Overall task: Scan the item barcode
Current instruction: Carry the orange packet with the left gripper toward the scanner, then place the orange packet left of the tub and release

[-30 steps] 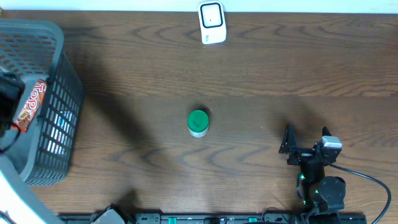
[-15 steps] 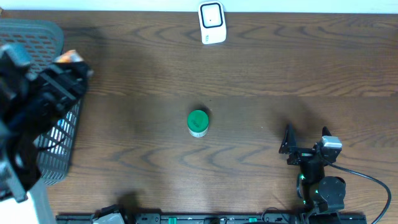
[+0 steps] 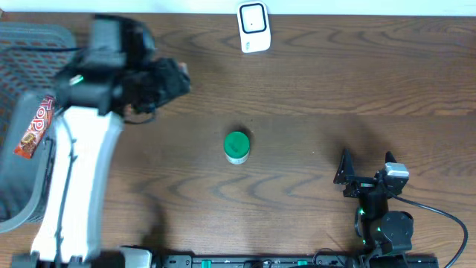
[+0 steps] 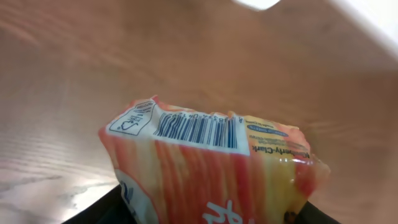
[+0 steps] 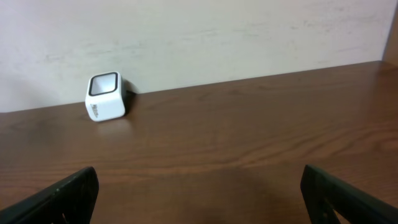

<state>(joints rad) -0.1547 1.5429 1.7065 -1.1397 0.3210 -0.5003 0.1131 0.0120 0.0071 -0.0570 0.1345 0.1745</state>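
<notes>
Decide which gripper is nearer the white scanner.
Left. The left gripper, holding a tissue packet, is left of the scanner; the right gripper is far off by the table near edge.

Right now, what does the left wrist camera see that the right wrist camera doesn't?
Only the left wrist view shows the tissue packet, with its barcode facing the camera. Only the right wrist view shows the white scanner clearly, and the right gripper wide open with nothing in it. Both show the brown wooden table.
</notes>
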